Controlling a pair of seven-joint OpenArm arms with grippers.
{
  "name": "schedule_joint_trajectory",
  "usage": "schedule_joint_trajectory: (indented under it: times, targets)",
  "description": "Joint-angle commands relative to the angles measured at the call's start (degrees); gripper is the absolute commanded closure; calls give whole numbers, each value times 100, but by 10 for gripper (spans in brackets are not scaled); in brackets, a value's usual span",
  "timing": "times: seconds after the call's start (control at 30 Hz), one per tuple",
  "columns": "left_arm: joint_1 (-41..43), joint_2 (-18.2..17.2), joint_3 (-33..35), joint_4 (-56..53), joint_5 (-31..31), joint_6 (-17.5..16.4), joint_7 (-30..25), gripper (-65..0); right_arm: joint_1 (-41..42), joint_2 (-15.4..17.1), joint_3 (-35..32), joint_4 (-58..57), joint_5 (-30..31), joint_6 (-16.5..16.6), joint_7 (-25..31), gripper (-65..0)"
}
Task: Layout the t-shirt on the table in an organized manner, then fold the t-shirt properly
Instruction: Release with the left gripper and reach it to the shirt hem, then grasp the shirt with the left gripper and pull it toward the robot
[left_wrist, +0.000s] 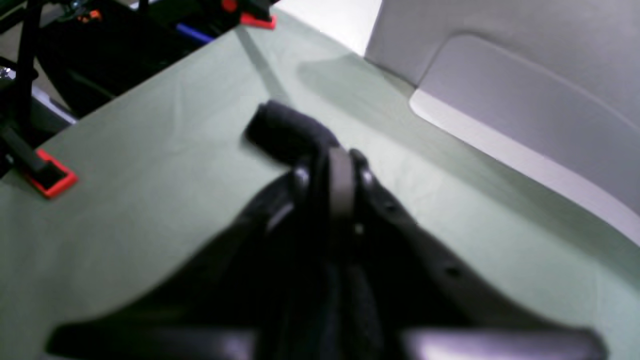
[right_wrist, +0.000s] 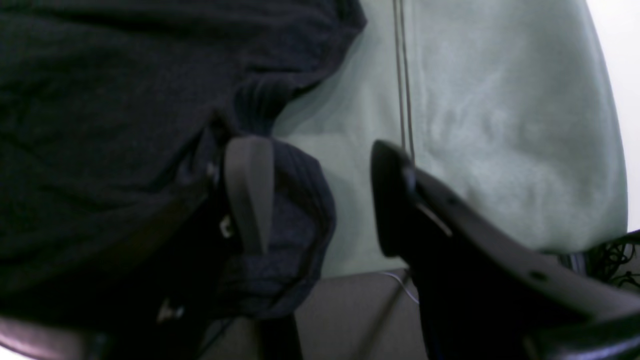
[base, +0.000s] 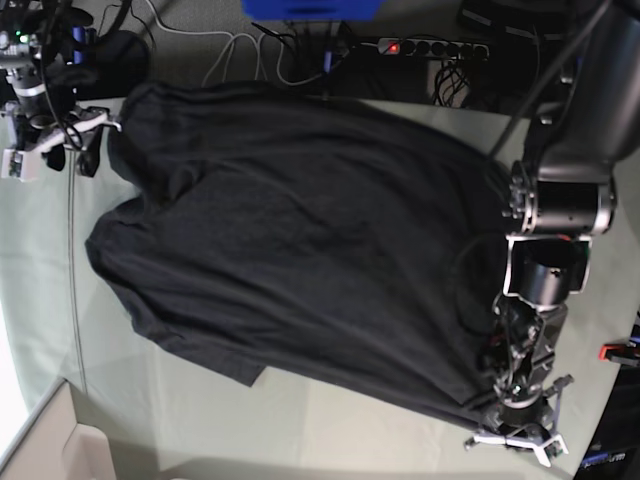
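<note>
The t-shirt (base: 300, 250) lies spread across the table (base: 40, 300), a broad charcoal sheet reaching from the far edge near the cables down to the near side, its surface plain on the side that shows. In the base view the left hand (base: 512, 425) sits low at the shirt's near right corner, over the dark hem. From the left wrist view, that left hand's fingers (left_wrist: 341, 187) stand close together with a rolled fold of the black fabric (left_wrist: 287, 132) running out from between them onto the pale green cloth; whether they clamp the fold or have begun to let it go I cannot tell. Two red clamps (left_wrist: 50, 172) pin the cloth at the table's edge, and a light grey bin (left_wrist: 525, 90) stands just beside the table; its inside is hidden. The right hand (right_wrist: 325, 200) is at the far left corner of the shirt, its jaws standing well apart: one finger (right_wrist: 248, 192) hangs in the air near a bunched edge of the fabric, the other finger (right_wrist: 395, 200) over bare cloth, so nothing is gripped. A power strip (base: 430, 46) lies beyond the table.
</note>
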Motion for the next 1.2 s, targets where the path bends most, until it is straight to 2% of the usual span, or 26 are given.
schedule_joint_trajectory:
  times: [0.0,0.07,0.13,0.37,0.43,0.6,0.7,0.87,1.03,1.17]
  targets:
    - [-304,-52,12,57,69,-17,-209,-145,-32,20,24,103,47,13,138,-323]
    - [-286,-52,12,40,69,-17,-209,-245,-41,11,-2,103,47,13,138,-323]
    - [-251,-52,20,40,69,-17,-209,-293,-41,11,-2,103,47,13,138,-323]
    - [760,-122,20,875,69,-8,-200,-296,-32,2,-11,94,56,22,138,-324]
    - [1296,-263,3,1341,25,9,-138,-296,-32,2,-11,94,56,22,138,-325]
    - [2694,-518,-41,2844,7,18,574,-296,-23,11,16,86,56,22,138,-327]
    - [3520,-649,-41,3705,7,18,644,-296,-32,11,24,86,47,22,138,-328]
    - [4733,-948,-182,4831,7,18,644,-296,-85,-6,16,77,47,22,138,-377]
    - [5252,-931,-876,4919,7,-8,644,-297,-93,-138,7,59,47,30,138,-379]
    - [5243,-931,-911,4558,7,-17,644,-297,-93,-165,-19,51,39,30,138,-378]
